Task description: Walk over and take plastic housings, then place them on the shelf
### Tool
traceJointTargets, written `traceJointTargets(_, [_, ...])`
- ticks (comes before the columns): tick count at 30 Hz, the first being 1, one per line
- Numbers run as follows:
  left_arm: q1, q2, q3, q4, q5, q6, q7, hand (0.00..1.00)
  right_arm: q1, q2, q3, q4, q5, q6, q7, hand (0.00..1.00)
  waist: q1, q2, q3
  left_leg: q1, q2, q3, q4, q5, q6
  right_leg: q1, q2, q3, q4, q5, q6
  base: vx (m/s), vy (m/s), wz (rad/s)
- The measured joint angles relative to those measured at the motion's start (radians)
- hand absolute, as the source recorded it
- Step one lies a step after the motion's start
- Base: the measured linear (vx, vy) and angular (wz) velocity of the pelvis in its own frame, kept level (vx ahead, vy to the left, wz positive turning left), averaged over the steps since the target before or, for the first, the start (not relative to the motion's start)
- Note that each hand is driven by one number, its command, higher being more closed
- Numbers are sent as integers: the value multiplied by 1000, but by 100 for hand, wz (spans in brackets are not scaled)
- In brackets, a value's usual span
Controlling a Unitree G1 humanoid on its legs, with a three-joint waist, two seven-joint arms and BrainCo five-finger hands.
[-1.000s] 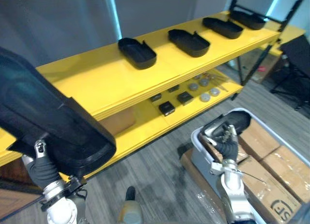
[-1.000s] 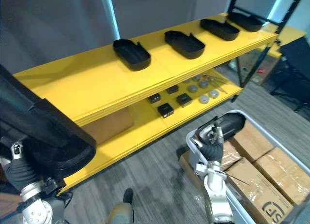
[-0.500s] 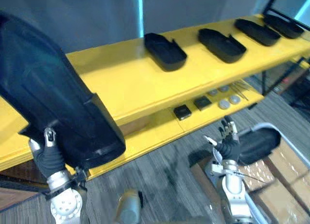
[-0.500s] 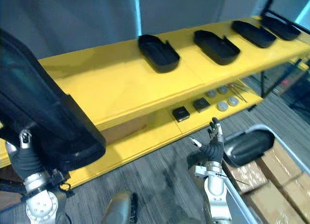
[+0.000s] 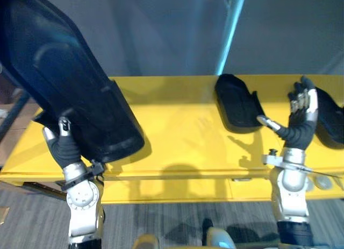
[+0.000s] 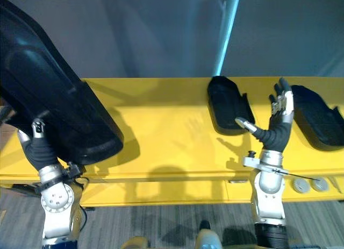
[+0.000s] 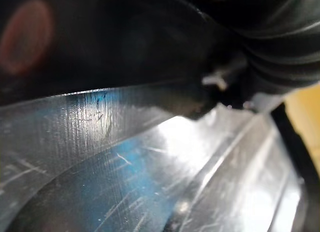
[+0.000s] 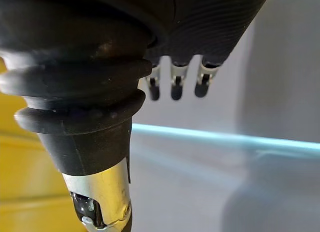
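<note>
My left hand holds up a large black plastic housing, tilted above the left end of the yellow shelf. Its thumb lies on the housing's lower rim and its fingers are hidden behind the housing. The housing's glossy scratched surface lies right against that hand. My right hand is raised in front of the shelf, open, fingers straight up, holding nothing. Just past it, a black housing lies on the shelf top, and another lies to its right.
A grey wall with a light-blue vertical strip stands behind the shelf. Small grey discs lie on a lower yellow level at the right. The shelf top between the held housing and the nearest lying one is bare.
The camera has swung to face the shelf straight on. My right hand has risen from beside the bin to shelf height, still open. The left hand still holds the housing up.
</note>
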Motion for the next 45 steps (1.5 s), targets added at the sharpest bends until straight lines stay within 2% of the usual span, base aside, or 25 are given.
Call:
traceJointTargets(1, [-14, 2, -15, -26, -1, -4, -20, 100, 1, -1, -19, -49, -17, 8, -10, 0, -3, -1, 0, 9, 2, 32, -27, 22, 2, 20, -2, -25, -15, 0, -1, 58, -67, 47])
traceJointTargets(5, [-53, 12, -39, -56, -9, -5, -71, 100, -3, 0, -30, -144, -33, 13, -19, 0, -4, -6, 3, 15, -13, 38, -38, 28, 3, 27, -18, -24, -32, 0, 0, 30, 4, 5])
traceJointTargets(8, [-47, 30, -48, -67, -6, 19, -109, 100, 13, 13, -47, -182, -29, 13, -18, 0, -15, -15, 7, 40, -20, 81, -49, 27, 4, 37, -16, 8, -57, 14, 3, -8, 40, -30])
traceJointTargets(10, [-39, 33, -48, -73, 4, 52, -144, 100, 54, 24, -54, -227, -22, 13, -16, 0, -26, -17, 6, 54, -20, 113, -53, 26, 7, 38, -14, 30, -71, 26, 3, -13, 46, -39])
traceJointTargets(12, [-39, 49, -57, -73, 8, 102, -179, 100, 93, 37, -63, -251, -23, 14, -13, 0, -44, -17, 7, 59, -20, 130, -53, 25, 7, 38, -11, 40, -80, 32, 3, -20, 24, -28])
traceJointTargets(13, [-43, 73, -71, -67, 7, 169, -210, 100, 123, 51, -72, -261, -22, 18, -3, 0, -61, -16, 7, 70, -21, 141, -56, 25, 8, 39, -9, 52, -80, 34, 3, -22, 7, -28])
traceJointTargets(15, [-50, 97, -83, -43, -4, 244, -234, 100, 141, 58, -74, -262, -10, 19, 16, 0, -77, -12, 9, 81, -20, 167, -58, 22, 12, 36, -3, 72, -82, 38, 3, -25, 4, -35])
traceJointTargets(17, [-119, 120, -99, 80, -19, 348, -242, 100, 163, 58, -74, -265, 35, 19, 58, 0, -88, -2, 14, 87, -21, 195, -59, 18, 18, 34, 5, 100, -95, 45, -2, -62, 2, -36])
traceJointTargets(18, [-143, 126, -98, 124, -37, 370, -242, 100, 164, 58, -73, -265, 52, 20, 75, 0, -94, 1, 15, 86, -21, 202, -59, 17, 18, 32, 6, 105, -100, 49, -3, -70, 15, -38])
traceJointTargets(20, [-228, 165, -95, 289, -67, 439, -237, 100, 165, 57, -66, -266, 104, 24, 171, 0, -109, 9, 21, 85, -21, 234, -63, 18, 18, 16, 12, 132, -115, 69, -4, -39, 15, -39])
traceJointTargets(22, [-293, 191, -96, 397, -78, 478, -233, 100, 166, 48, -48, -266, 113, 34, 227, 0, -116, 15, 24, 85, -21, 255, -69, 22, 17, -1, 16, 150, -118, 81, 1, -5, 10, -28])
traceJointTargets(25, [-425, 238, -97, 579, -87, 508, -225, 100, 163, 8, 12, -266, 134, 62, 284, 0, -132, 22, 28, 86, -21, 272, -85, 31, 14, -24, 23, 169, -120, 93, 1, 35, 1, -18])
traceJointTargets(27, [-516, 265, -102, 688, -113, 512, -219, 100, 164, -6, 21, -265, 134, 80, 298, 0, -140, 30, 34, 85, -27, 276, -97, 37, 16, -34, 22, 175, -120, 96, 2, 24, 8, -10])
traceJointTargets(28, [-556, 273, -105, 739, -131, 517, -205, 100, 164, -9, 24, -263, 135, 97, 304, 0, -153, 36, 38, 88, -31, 276, -105, 40, 18, -35, 20, 177, -120, 96, 2, 0, 0, 0])
traceJointTargets(31, [-605, 299, -123, 799, -149, 535, -178, 100, 182, -12, 45, -260, 181, 125, 321, 0, -177, 49, 45, 105, -38, 288, -127, 45, 23, -35, 20, 194, -125, 98, 5, 43, 33, -13])
traceJointTargets(34, [-635, 301, -141, 867, -156, 582, -151, 100, 243, -11, 60, -259, 221, 144, 356, 0, -203, 56, 48, 108, -46, 300, -127, 47, 26, -31, 14, 210, -144, 108, 10, 26, 32, -14])
traceJointTargets(36, [-648, 301, -141, 924, -156, 607, -140, 100, 256, -12, 78, -259, 223, 145, 365, 0, -217, 56, 48, 106, -49, 303, -123, 48, 28, -26, 14, 222, -165, 118, 10, 5, 13, -16])
traceJointTargets(37, [-658, 301, -141, 966, -154, 635, -134, 100, 265, -12, 86, -259, 223, 145, 379, 0, -222, 58, 50, 106, -49, 308, -121, 49, 29, -24, 14, 229, -180, 129, 10, -11, 8, -17])
traceJointTargets(39, [-682, 308, -141, 984, -154, 663, -125, 100, 279, -13, 86, -257, 223, 146, 389, 0, -224, 60, 51, 109, -51, 318, -120, 52, 34, -10, 12, 231, -206, 144, 8, -28, 0, -10])
traceJointTargets(41, [-706, 343, -144, 1040, -154, 691, -125, 100, 277, -18, 95, -257, 223, 146, 403, 0, -238, 57, 62, 116, -53, 325, -119, 55, 36, 5, 9, 233, -231, 147, -2, -47, -6, -7])
traceJointTargets(45, [-718, 395, -143, 1061, -158, 721, -145, 100, 280, -27, 98, -257, 235, 153, 402, 0, -244, 52, 90, 118, -56, 331, -120, 55, 36, 6, 2, 237, -245, 154, -10, -78, 17, -9])
